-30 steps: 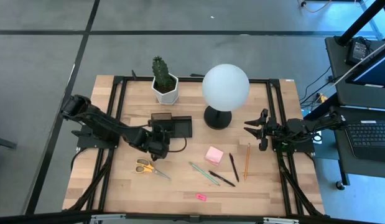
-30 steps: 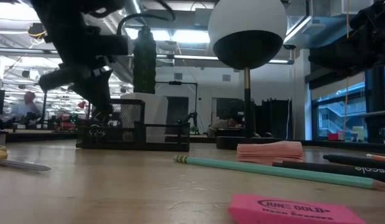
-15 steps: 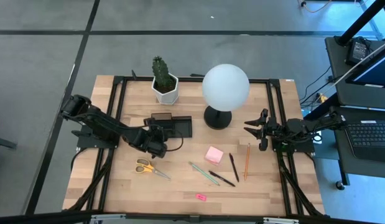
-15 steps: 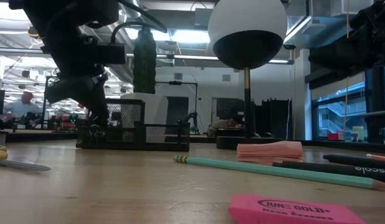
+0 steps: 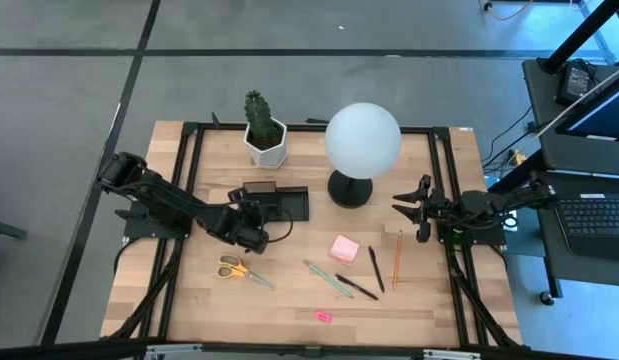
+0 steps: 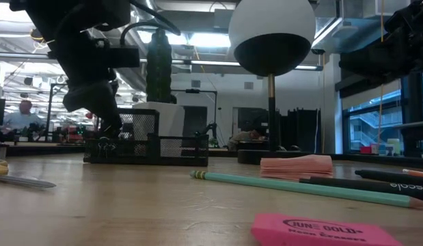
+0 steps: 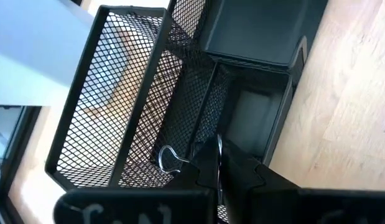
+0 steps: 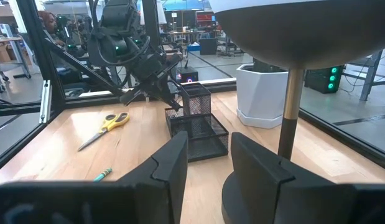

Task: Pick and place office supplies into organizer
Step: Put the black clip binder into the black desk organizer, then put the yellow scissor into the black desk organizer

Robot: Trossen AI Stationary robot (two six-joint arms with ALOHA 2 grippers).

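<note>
Left gripper [image 5: 257, 232]: fingers pressed together, pinching a binder clip [image 7: 169, 158] at the organizer [image 5: 277, 202]'s near-left corner, tip at the rim of a mesh compartment.
Scissors [image 5: 241, 270]: flat on table, at 6 o'clock from left gripper, apart.
Green pencil [image 5: 328, 279], black pens [image 5: 365, 277], sticky pad [image 5: 344, 248], pencil [image 5: 397, 259]: loose, at 4 o'clock from organizer.
Eraser [image 5: 323, 316]: near front edge.
Right gripper [image 5: 409, 210]: fingers spread, holding nothing, at 3 o'clock from lamp [image 5: 362, 142]; pencil at its 6 o'clock.
</note>
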